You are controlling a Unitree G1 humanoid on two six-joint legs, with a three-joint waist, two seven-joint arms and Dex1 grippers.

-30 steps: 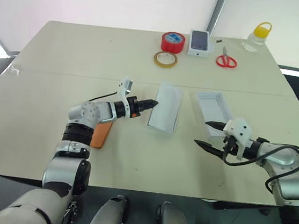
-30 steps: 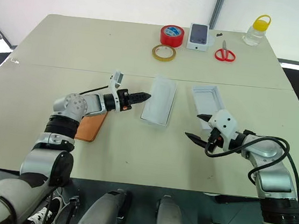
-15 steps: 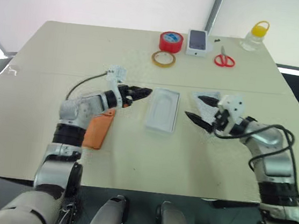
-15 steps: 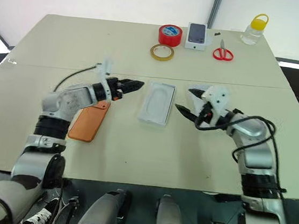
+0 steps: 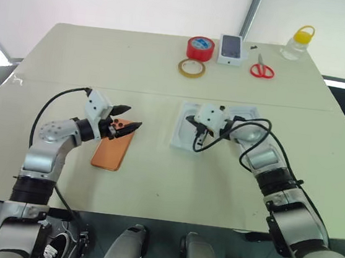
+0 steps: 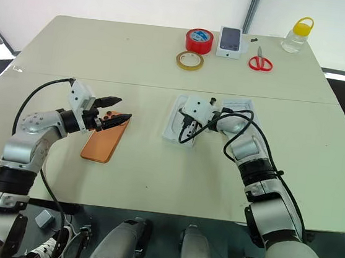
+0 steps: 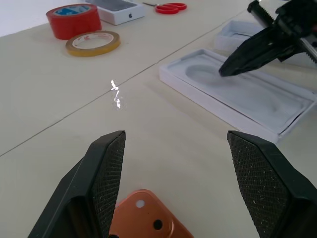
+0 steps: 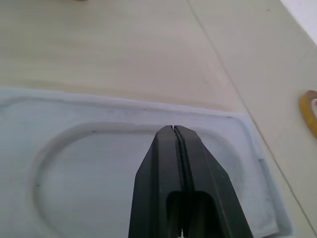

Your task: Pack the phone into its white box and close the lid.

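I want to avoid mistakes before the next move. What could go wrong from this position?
1. The right gripper is shut, its tip over the recessed white insert sitting in a white box. Pressing down could shove or tip both.
2. The left gripper is open just above the phone, which lies flat on the table. A flat phone gives little edge to pinch, so the fingers may slide off it or push it away.

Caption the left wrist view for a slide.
Open left gripper above the orange phone; shut right gripper over the white insert.
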